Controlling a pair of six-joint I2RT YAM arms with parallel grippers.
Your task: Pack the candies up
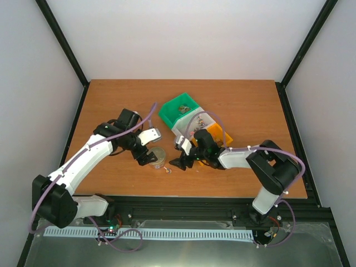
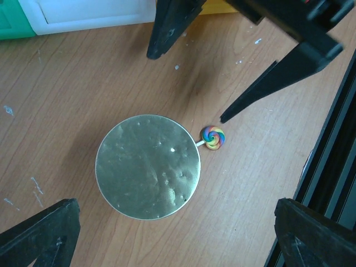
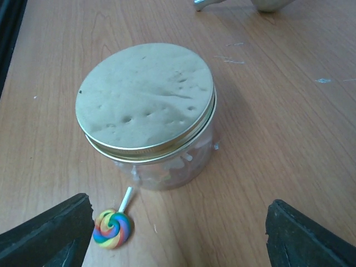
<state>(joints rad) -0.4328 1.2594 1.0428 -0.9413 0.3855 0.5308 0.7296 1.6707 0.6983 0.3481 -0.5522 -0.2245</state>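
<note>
One candy, a tiny rainbow swirl lollipop point(image 3: 113, 228), lies on the wooden table right beside a small clear jar point(image 3: 167, 167) with a gold lid point(image 3: 146, 100). It also shows in the left wrist view point(image 2: 213, 137) and the top view point(image 1: 168, 169). Pale wrapped pieces show dimly through the jar wall. My left gripper point(image 2: 178, 239) is open and empty, above the jar lid point(image 2: 147, 166). My right gripper point(image 3: 178, 239) is open and empty, low over the table, its left finger point(image 3: 50, 233) next to the lollipop. Its fingers point(image 2: 267, 83) point at the lollipop in the left wrist view.
A green bin point(image 1: 181, 109), a white bin point(image 1: 194, 125) and an orange bin point(image 1: 218, 133) stand in a row just behind the right gripper point(image 1: 181, 163). A metal scoop point(image 1: 151, 135) lies behind the jar point(image 1: 158, 157). The black frame rail point(image 2: 328, 167) runs along the near table edge.
</note>
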